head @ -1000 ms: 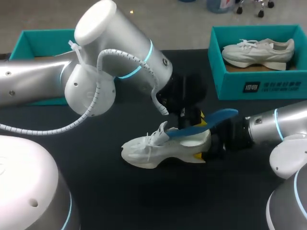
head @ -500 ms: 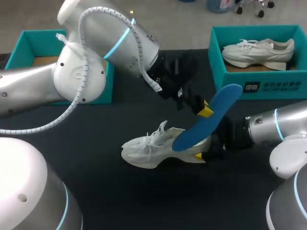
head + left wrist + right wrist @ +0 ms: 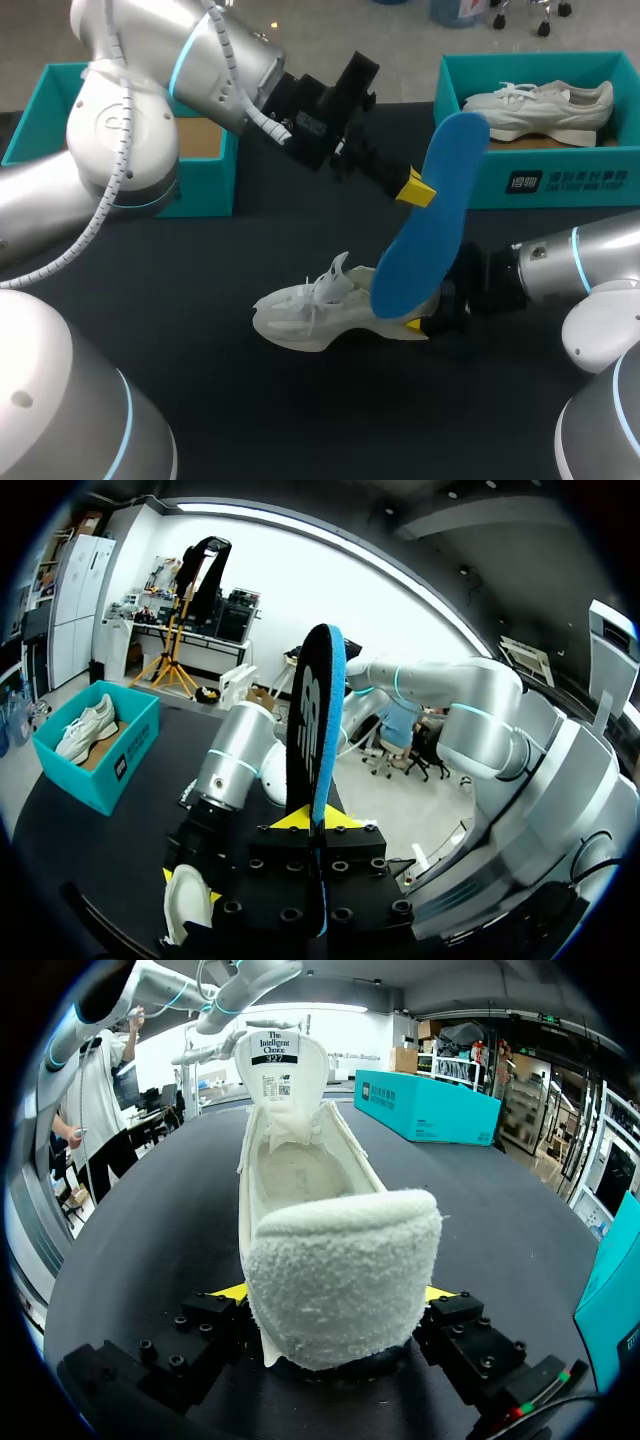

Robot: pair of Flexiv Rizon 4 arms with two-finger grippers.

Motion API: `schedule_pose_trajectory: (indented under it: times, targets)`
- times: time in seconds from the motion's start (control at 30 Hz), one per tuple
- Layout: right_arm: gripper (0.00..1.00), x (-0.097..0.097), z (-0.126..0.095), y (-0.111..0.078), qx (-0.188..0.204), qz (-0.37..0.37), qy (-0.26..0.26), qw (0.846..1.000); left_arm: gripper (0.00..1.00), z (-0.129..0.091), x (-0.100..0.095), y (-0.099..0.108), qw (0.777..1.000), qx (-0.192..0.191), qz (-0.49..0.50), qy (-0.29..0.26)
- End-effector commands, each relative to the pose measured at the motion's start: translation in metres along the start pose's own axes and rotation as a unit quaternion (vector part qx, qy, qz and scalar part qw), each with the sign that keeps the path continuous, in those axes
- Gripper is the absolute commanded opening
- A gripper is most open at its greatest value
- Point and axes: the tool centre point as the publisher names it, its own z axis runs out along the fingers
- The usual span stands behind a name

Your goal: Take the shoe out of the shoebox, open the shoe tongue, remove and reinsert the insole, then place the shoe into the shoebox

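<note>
Dangling the insole over the shoe, put-back bit looks next

Left gripper (image 3: pixel 417 189) is pinched shut on the side edge of the long blue foam insole (image 3: pixel 430 220), which stands nearly upright. Its low end is just over the heel opening of the white lace-up sneaker (image 3: pixel 310 305) mid-table. Right gripper (image 3: pixel 335 1305) is clamped around that sneaker's fuzzy heel, sole down on the black table (image 3: pixel 250 400). My worry: it's only an edge grip, so the insole could twist or slip. Going back in, the tip might snag the collar or tongue and fold, and a hard push could pivot the shoe in the heel clamp. Far-right teal cardboard shoebox (image 3: pixel 540 180) holds a second white sneaker (image 3: pixel 535 105). Far-left teal shoebox (image 3: pixel 200 190) shows brown floor, partly hidden by the arm.
</note>
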Motion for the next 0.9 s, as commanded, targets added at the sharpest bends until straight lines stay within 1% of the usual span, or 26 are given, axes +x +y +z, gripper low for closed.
schedule_pose_trajectory:
  times: [0.03, 0.2, 0.4, 0.53, 0.67, 0.9]
  targets:
    - [0.0, 0.0, 0.001, 0.0, 0.003, 0.0, -0.001, 1.0, 0.0, -0.015, 0.014, 0.002, 0.999, 0.043, -0.005, 0.01]
    - [0.0, 0.0, 0.001, 0.0, 0.003, 0.0, -0.001, 1.0, 0.0, -0.025, 0.032, -0.012, 0.993, 0.1, -0.033, 0.052]
    - [0.0, 0.0, 0.001, 0.0, 0.003, 0.0, -0.001, 1.0, 0.0, -0.034, 0.055, -0.025, 0.991, 0.108, -0.035, 0.071]
    - [0.0, 0.0, 0.001, 0.0, 0.003, 0.0, -0.001, 1.0, 0.0, -0.043, 0.066, -0.03, 0.986, 0.129, -0.038, 0.099]
    - [0.0, 0.0, 0.001, 0.0, 0.003, 0.0, -0.001, 1.0, 0.0, -0.051, 0.074, -0.033, 0.983, 0.141, -0.039, 0.112]
    - [0.0, 0.0, 0.001, 0.0, 0.003, 0.0, -0.001, 1.0, 0.0, -0.064, 0.082, -0.032, 0.982, 0.135, -0.055, 0.119]
